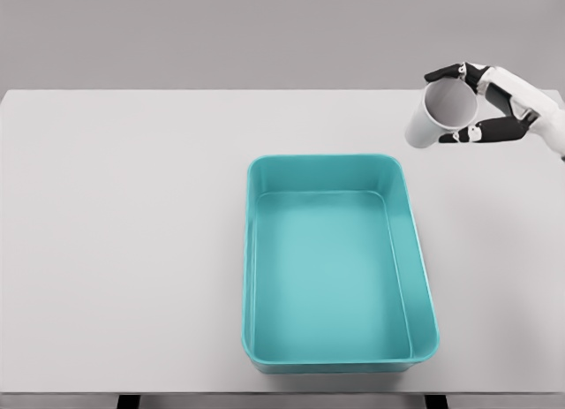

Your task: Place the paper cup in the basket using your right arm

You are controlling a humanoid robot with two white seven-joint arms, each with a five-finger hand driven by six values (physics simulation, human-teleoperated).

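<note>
1 paper cup point(437, 114) tilted, gripped by r hand point(488, 104) fingers, right of teal basket point(415, 250).

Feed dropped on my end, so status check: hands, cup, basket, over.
Right hand shut on paper cup, tilted, held right of and beyond basket. Basket holds nothing. Left arm not in view. No obstacle between cup and basket.

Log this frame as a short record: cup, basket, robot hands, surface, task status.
cup: white paper cup, tilted, open mouth towards the camera, held clear of the table
basket: teal rectangular basket, empty, left of and nearer the camera than the cup
right robot hand: fingers wrapped around the cup near its rim
left robot hand: not in view
surface: white table
task status: cup grasped, not yet over the basket
</note>
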